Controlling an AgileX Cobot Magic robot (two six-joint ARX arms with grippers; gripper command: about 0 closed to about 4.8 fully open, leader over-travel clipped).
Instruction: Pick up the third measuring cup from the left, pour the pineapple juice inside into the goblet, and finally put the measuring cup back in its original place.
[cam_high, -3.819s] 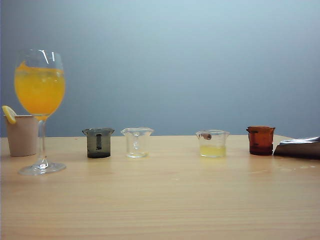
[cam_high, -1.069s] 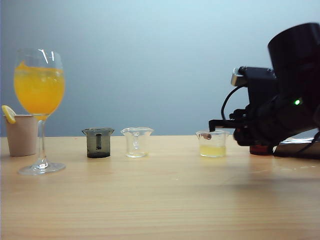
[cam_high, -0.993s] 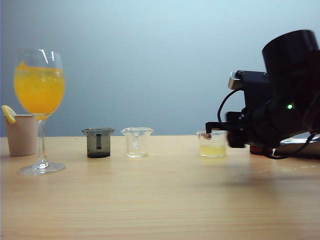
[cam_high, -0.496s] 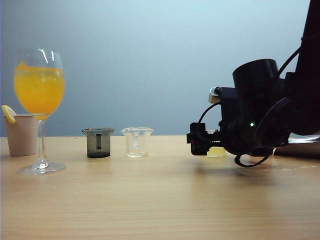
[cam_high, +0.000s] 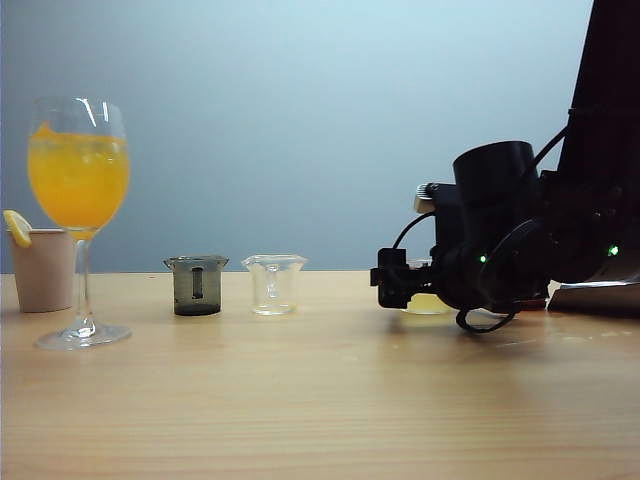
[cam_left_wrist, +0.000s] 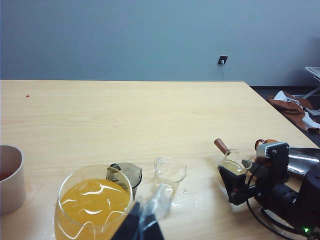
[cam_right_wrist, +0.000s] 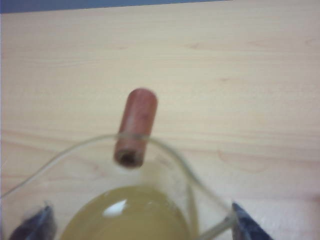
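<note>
Right end effector (cam_right_wrist: 140, 220) spread wide, fingertips (cam_right_wrist: 35, 225) flanking the third measuring cup (cam_right_wrist: 125, 200), not yet clamped, left end effector (cam_left_wrist: 142, 227) closed and empty

In the exterior view the right gripper (cam_high: 392, 282) and its arm cover most of the third measuring cup (cam_high: 424, 300); only a sliver of pineapple juice (cam_high: 428, 303) shows. At three o'clock a dark object is cut by the edge. In the right wrist view the cup (cam_right_wrist: 150, 200) is blurred and cropped at six o'clock, and only the fingertips (cam_right_wrist: 246, 225) show. The left gripper (cam_left_wrist: 142, 227) is cropped at six o'clock of its own view, closed, not holding the goblet (cam_left_wrist: 92, 205), whose stem is unseen.
</note>
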